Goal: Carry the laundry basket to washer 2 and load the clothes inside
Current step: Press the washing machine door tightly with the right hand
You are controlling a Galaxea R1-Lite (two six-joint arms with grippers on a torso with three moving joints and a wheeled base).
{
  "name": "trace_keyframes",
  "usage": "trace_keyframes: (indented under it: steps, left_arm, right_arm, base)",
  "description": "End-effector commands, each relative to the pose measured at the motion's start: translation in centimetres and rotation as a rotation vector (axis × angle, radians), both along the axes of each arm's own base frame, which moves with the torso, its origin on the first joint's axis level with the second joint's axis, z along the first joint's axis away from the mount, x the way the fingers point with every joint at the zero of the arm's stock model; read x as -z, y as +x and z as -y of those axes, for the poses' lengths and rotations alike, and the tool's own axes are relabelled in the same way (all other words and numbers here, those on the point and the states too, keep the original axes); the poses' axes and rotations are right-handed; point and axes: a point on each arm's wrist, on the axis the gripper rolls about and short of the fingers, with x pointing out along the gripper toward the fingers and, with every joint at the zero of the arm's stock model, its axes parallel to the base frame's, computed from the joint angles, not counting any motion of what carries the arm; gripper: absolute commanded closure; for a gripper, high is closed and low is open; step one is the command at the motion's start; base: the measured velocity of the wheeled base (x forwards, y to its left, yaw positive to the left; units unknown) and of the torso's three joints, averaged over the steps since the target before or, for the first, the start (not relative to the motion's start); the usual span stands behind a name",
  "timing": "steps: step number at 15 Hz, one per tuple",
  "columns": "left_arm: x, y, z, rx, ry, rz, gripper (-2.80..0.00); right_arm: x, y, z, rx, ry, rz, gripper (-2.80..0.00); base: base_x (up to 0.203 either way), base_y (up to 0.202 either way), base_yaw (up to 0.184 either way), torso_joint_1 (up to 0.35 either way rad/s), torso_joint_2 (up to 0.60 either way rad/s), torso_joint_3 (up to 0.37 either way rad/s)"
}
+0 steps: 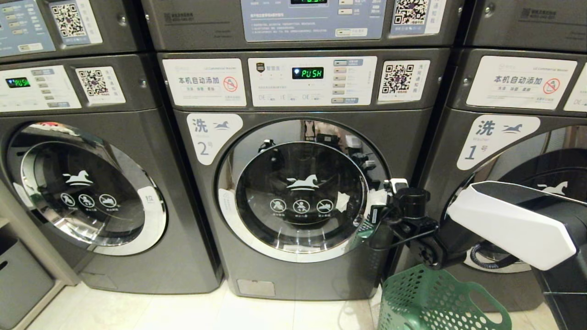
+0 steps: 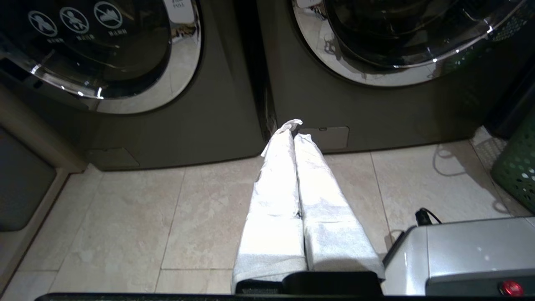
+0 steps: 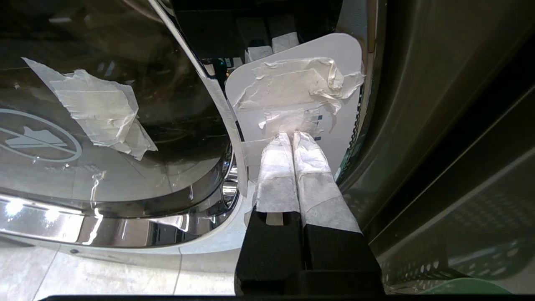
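Washer 2 (image 1: 293,183) door closed — right gripper (image 3: 292,138) shut at its taped tab (image 3: 301,83).

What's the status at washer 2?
Right gripper shut, tips at the taped door tab. Left gripper shut, hanging over the floor. Washer 2 door closed. Basket on the floor, right of the washer.
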Motion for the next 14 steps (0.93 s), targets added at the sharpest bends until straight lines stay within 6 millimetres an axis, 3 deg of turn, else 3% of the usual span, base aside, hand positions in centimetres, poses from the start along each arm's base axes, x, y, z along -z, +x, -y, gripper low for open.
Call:
trace_keyframes:
  steps: [1, 4, 8, 11, 14]
  left_arm:
    - [0.6, -0.1, 0.0, 0.011, 0.001, 0.01, 0.0]
    - [1.1, 0.1, 0.1, 0.023, -0.023, -0.004, 0.0]
    - [1.1, 0.1, 0.1, 0.019, -0.032, -0.004, 0.0]
    - [1.1, 0.1, 0.1, 0.019, -0.033, -0.004, 0.0]
    - [1.1, 0.1, 0.1, 0.019, -0.034, -0.004, 0.0]
  right_arm:
    - [0.7, 0.3, 0.0, -0.001, 0.002, -0.003, 0.0]
    - [0.7, 1.2, -0.3, -0.001, 0.005, 0.026, 0.0]
    - [0.5, 0.6, -0.1, 0.001, 0.0, 0.008, 0.0]
    - [-3.0, -3.3, 0.0, -0.04, -0.018, -0.048, 0.0]
    - [-7.7, -10.0, -0.2, -0.151, -0.007, -0.071, 0.0]
  base:
    - [0.0, 0.0, 0.0, 0.0, 0.0, 0.0]
    - [0.0, 0.0, 0.0, 0.0, 0.0, 0.0]
    - [0.0, 0.0, 0.0, 0.0, 0.0, 0.0]
    - [0.0, 0.0, 0.0, 0.0, 0.0, 0.0]
    - [0.0, 0.0, 0.0, 0.0, 0.0, 0.0]
